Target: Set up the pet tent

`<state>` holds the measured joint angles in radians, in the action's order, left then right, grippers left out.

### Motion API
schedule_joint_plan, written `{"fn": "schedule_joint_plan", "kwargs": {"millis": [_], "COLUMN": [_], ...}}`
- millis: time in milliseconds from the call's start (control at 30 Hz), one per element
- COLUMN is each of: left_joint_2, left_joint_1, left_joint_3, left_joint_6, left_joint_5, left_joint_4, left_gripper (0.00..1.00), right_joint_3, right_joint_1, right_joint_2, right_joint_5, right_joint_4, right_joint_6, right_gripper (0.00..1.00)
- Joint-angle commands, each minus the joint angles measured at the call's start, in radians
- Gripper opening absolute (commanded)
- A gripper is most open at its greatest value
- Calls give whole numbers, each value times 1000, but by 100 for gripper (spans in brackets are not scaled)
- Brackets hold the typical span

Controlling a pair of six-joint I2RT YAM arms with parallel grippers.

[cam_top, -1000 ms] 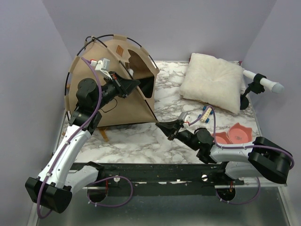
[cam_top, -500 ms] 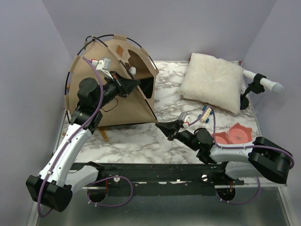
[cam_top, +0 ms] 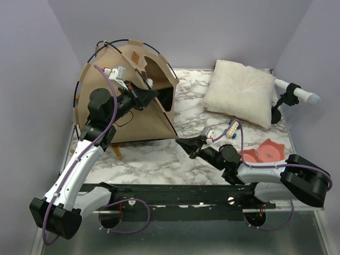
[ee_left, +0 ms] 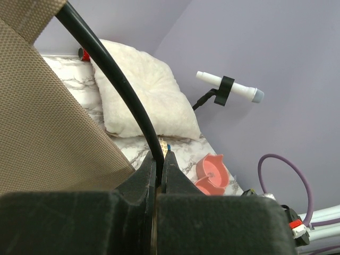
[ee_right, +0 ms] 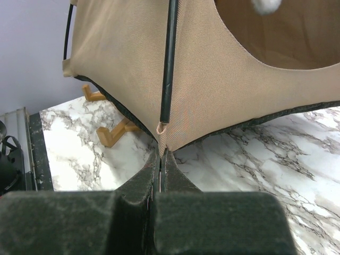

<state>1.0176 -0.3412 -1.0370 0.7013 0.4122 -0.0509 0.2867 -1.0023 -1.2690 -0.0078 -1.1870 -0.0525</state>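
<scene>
The pet tent stands at the back left of the marble table, tan fabric with thin black poles arching over it and an arched doorway facing right. My left gripper is shut on a black pole on the tent's front side; the pole runs down between the jaws. My right gripper is above the table, shut on the tent's lower front corner, just under the end of a pole. The tent fabric fills the left of the left wrist view.
A white fluffy pillow lies at the back right. A pink bowl sits at the front right. A white-tipped stick on a black stand is at the right edge. A wooden piece lies under the tent's front edge.
Almost nothing: both grippers keep their hold, and the tent has not visibly moved.
</scene>
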Motion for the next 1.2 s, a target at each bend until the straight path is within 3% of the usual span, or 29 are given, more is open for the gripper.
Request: {"fn": "schedule_joint_plan", "kwargs": {"millis": [0, 1167], "left_joint_2": [-35, -36], "left_joint_1": [25, 39], "left_joint_3": [0, 55], "left_joint_6": [-110, -137], "left_joint_5": [-70, -23], "left_joint_4": [-100, -91], "left_gripper": [0, 0], "right_joint_3": [-17, -11], "right_joint_1": [-15, -15], "right_joint_2": [-9, -19], "right_joint_5": [4, 3], "right_joint_4": [0, 1], "right_joint_6": [-9, -10], "right_gripper": [1, 1]}}
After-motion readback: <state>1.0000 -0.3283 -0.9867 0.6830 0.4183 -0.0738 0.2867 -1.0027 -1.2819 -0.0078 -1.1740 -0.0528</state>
